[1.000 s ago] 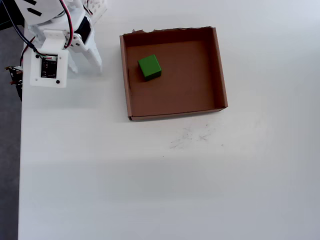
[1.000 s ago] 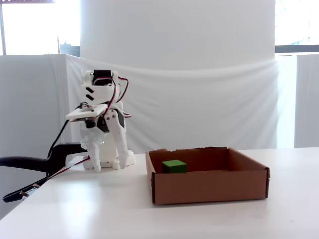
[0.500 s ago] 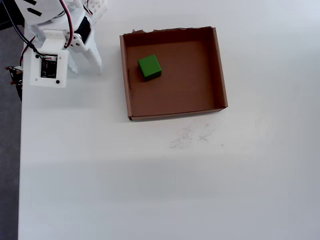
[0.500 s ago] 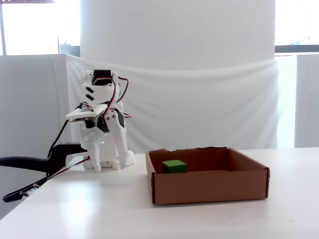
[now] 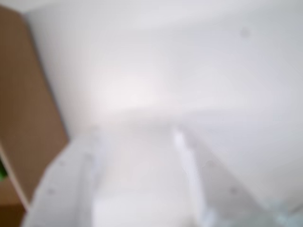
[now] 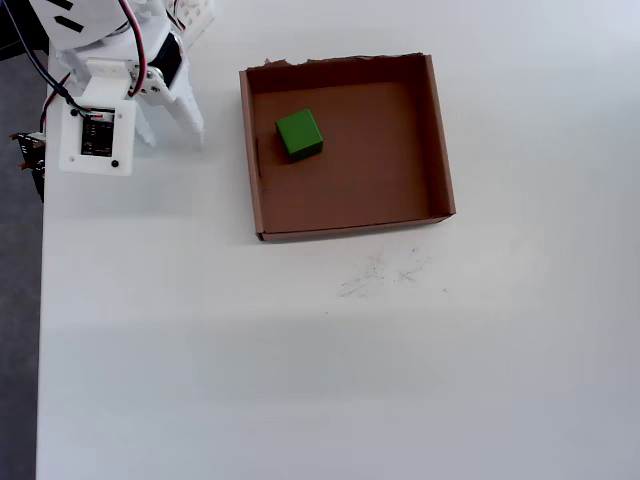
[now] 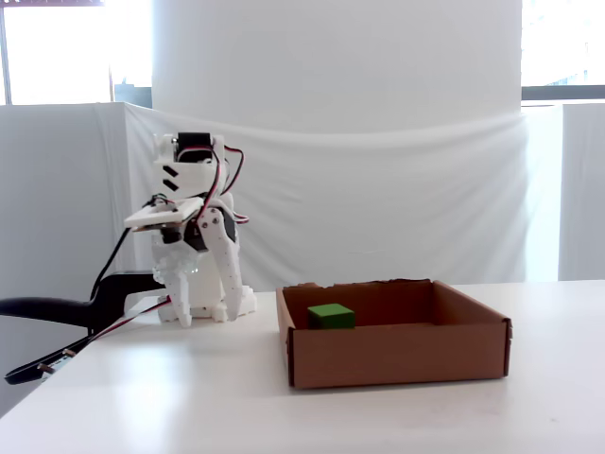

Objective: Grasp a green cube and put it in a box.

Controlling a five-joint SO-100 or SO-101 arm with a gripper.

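Observation:
The green cube (image 6: 298, 133) lies inside the box (image 6: 440, 130), near its back-left part in the overhead view; the fixed view shows the cube (image 7: 331, 315) on the floor of the box (image 7: 397, 352). My gripper (image 6: 170, 130) is folded down by the arm's base, left of the box and apart from it, holding nothing. The wrist view is blurred: my two white fingers (image 5: 71, 184) stand apart over the white table, the brown box wall (image 5: 23, 118) is at the left, and a sliver of green (image 5: 2, 171) shows at the left edge.
The white table (image 6: 330, 380) stretches in front of and right of the box, with faint pencil marks (image 6: 385, 272). A black clamp and cables (image 7: 66, 312) stick out past the table's left edge. A white cloth backdrop (image 7: 378, 189) hangs behind.

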